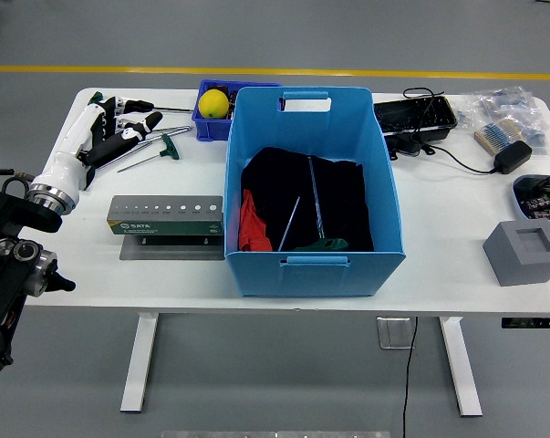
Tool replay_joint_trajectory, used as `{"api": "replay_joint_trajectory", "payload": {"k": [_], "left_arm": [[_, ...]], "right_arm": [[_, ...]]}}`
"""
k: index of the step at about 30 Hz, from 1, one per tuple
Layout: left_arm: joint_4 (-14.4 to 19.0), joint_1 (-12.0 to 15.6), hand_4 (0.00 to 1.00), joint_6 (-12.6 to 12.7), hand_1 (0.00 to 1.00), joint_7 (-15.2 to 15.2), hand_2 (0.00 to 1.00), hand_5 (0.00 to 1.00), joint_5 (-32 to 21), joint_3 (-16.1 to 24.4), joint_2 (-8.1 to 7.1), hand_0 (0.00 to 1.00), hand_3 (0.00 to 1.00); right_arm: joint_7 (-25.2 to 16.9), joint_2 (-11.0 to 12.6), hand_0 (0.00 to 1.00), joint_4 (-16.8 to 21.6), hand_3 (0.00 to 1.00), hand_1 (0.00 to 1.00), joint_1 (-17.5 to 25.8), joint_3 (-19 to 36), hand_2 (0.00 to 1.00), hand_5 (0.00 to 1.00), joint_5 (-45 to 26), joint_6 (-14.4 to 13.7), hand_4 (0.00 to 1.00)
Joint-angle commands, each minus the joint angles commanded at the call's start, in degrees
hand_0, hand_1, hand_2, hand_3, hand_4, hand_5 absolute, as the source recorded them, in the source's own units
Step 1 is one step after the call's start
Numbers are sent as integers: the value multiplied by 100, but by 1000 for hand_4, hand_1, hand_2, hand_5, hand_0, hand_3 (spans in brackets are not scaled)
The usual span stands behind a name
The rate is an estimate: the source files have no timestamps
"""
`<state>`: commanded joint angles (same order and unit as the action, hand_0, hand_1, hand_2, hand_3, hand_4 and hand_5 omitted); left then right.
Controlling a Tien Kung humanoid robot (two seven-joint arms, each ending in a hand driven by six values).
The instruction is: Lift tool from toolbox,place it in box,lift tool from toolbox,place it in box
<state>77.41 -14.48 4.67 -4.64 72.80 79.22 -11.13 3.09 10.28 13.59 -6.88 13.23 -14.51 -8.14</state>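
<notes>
My left hand (108, 133) is white, with its fingers relaxed and holding nothing. It hovers at the table's far left, over loose tools. Green T-handle hex keys lie there beside the fingers. The green tool rack (165, 217) stands on a grey plate to the left of the blue box (306, 266). Inside the box lie black cloth, a red item (251, 228) and T-handle tools with a green grip (318, 244). The right arm is out of view.
A small blue bin holding a yellow ball (212, 102) sits behind the box. On the right are a black tray (415, 115), cables with a power adapter (511, 155), a bag of parts (501, 108) and a grey block (524, 252).
</notes>
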Motion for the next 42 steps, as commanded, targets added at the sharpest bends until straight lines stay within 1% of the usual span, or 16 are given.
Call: {"api": "replay_joint_trajectory", "payload": {"k": [2,5,8,10,12,13,14,15,18,19,24,25,30,31,36,42], "left_arm": [[137,267,891,270,604,-400,712,589,-308,81,70,540,659],[351,646,891,484,604,-778,712,589,-640,211,180,540,659],[497,951,873,431,630,-769,722,588,-908,261,195,563,663],[553,1087,873,387,630,-736,722,588,-1040,240,156,563,663],[617,1238,873,322,630,-709,722,588,-1194,178,73,563,663],[639,1296,855,268,662,-696,734,684,-1255,153,38,622,707],[649,1321,855,234,662,-687,734,684,-1283,143,22,622,707],[662,1354,855,118,662,-634,734,684,-1305,150,3,622,707],[678,1361,855,-90,662,-472,734,684,-1252,181,1,622,707],[686,1338,852,-123,639,-418,745,712,-1210,182,5,627,711],[717,1247,852,-87,639,-346,745,712,-1178,165,19,627,711],[724,1235,861,-89,650,-329,751,734,-1176,162,14,630,717],[763,1208,861,-247,650,-69,751,734,-1103,142,-54,630,717],[771,1216,886,-265,794,-49,827,828,-1083,145,-56,755,755],[774,1280,886,-245,794,-81,827,828,-1142,166,-11,755,755],[748,1223,885,-199,802,-119,842,826,-1174,193,13,762,760]], "right_arm": [[-3,-18,704,2,620,715,17,3,780,742,-9,-6,863],[23,-44,704,-1,620,715,44,52,780,742,53,-21,863],[82,-67,703,-5,621,711,60,198,779,742,243,-46,863],[111,-76,703,-5,621,711,68,266,779,742,340,-59,863],[155,-82,703,-1,621,711,74,370,779,742,499,-79,863],[175,-84,702,1,623,702,77,420,772,744,581,-89,863],[186,-85,702,2,623,702,79,448,772,744,625,-94,863],[210,-87,702,5,623,702,77,514,772,744,723,-110,863],[234,-89,702,12,623,702,73,591,772,744,835,-129,863],[243,-89,701,16,624,692,68,616,766,747,875,-137,861],[245,-91,701,16,624,692,50,658,766,747,980,-152,861],[241,-94,700,16,621,686,51,656,765,755,974,-156,858],[178,-132,700,-5,621,686,69,596,765,755,819,-176,858],[175,-137,697,-6,620,685,66,590,764,754,811,-181,856],[162,-131,697,-5,620,685,54,560,764,754,888,-187,856],[97,-127,695,-25,617,686,73,426,762,758,675,-123,855]]}}
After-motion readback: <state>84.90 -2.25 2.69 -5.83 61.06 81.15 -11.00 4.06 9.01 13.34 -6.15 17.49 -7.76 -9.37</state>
